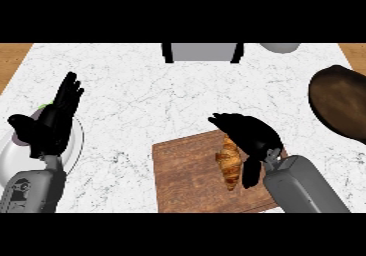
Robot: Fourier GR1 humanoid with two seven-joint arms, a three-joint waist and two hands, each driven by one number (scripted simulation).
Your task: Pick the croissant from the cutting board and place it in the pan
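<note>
A white marbled surface [142,100] carries a wooden board [186,175] at the near middle. The croissant [229,167] lies on the board, with the right hand [249,132] open just over and beside it, not yet grasping it. The dark pan [345,105] sits at the right edge, well apart, showing only its bare inside. At the left, the left hand [49,125] rests relaxed, fingers up, over a white plate [9,157] whose contents it mostly hides.

Bright, even light washes the white counter [142,95]; shadows are barely visible. The left robot hand [49,125] and right robot hand [249,134] read as flat black shapes, the croissant [230,164] glows golden, and the pan [341,100] at the counter's right edge stays dim.
</note>
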